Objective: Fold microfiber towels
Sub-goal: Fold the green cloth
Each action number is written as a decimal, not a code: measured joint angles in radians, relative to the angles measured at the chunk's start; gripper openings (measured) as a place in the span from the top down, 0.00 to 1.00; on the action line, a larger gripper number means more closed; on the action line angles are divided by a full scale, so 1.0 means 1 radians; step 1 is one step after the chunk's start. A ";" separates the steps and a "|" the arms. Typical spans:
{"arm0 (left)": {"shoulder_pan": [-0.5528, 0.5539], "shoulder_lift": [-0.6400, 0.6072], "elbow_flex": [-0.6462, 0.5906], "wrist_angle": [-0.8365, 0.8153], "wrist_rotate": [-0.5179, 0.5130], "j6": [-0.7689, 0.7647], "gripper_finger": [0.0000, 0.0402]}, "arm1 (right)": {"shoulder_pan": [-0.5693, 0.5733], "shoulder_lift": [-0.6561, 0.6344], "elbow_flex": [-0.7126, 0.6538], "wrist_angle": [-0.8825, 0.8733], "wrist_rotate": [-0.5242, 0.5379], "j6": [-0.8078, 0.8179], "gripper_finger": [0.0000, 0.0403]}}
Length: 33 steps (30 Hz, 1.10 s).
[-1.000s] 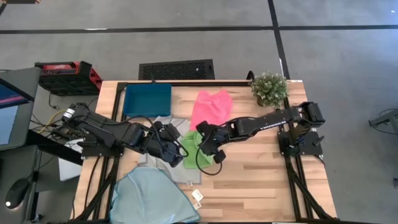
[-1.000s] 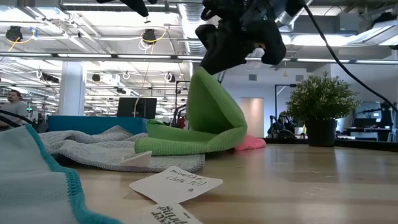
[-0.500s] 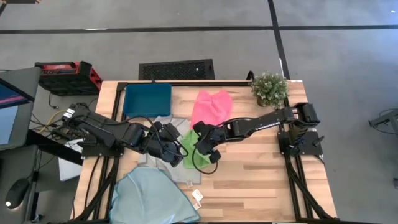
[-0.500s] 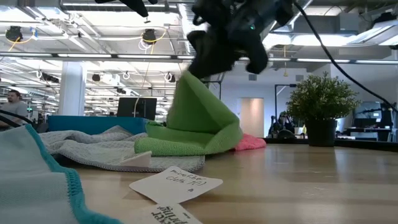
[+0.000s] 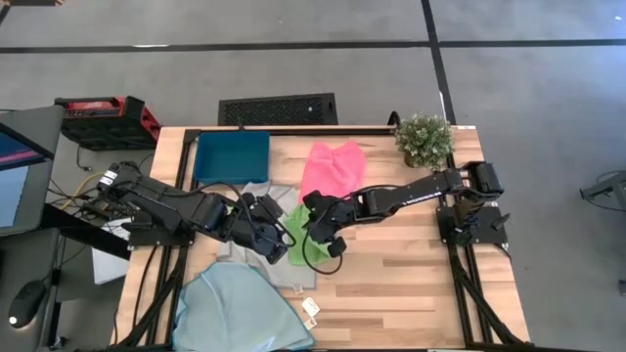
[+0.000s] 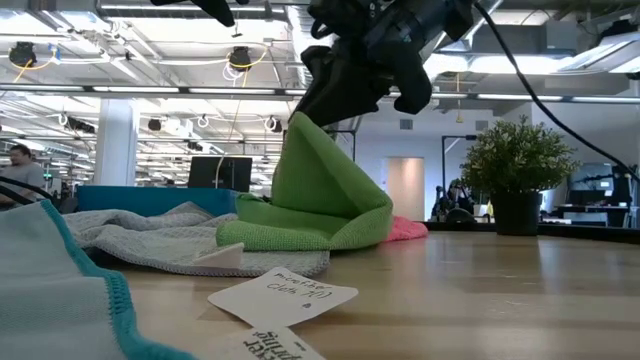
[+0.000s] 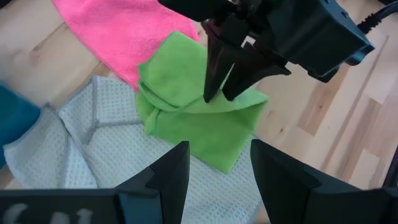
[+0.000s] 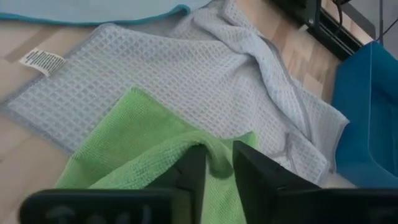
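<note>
Right gripper (image 6: 318,112) over the middle of the table, fingers slightly apart with a raised fold of the green towel (image 6: 320,200) between them (whether gripped or just let go, cannot tell). Peak of that cloth standing up under the fingers, the rest bunched on the wood, overlapping the edge of the pale grey towel (image 5: 262,198). Left gripper (image 5: 275,242) raised just beside the green cloth, above the grey one, jaws spread wide with nothing between them. Pink towel (image 5: 331,167) flat on the far side of the green one and touching it, near the potted plant (image 5: 423,139). Light blue towel (image 5: 235,309) heaped at the near left edge, hanging over it. Teal tray (image 5: 233,155) at the far left corner. Paper tags (image 6: 283,294) on the wood beside the grey cloth.
</note>
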 joint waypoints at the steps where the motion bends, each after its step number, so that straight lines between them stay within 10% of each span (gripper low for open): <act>1: 0.000 0.000 0.000 0.000 0.000 0.001 0.59 | 0.001 0.000 0.000 0.003 0.000 0.000 0.69; 10: 0.000 0.000 0.000 0.000 0.019 0.003 0.59 | 0.007 0.000 0.000 0.019 0.045 0.033 0.47; 22: -0.002 0.000 -0.006 -0.048 0.032 0.007 0.59 | 0.020 -0.175 0.000 -0.221 0.071 0.343 0.45; 33: -0.002 0.001 -0.227 0.254 0.113 0.457 0.59 | 0.020 -0.280 0.000 -0.512 0.088 0.530 0.45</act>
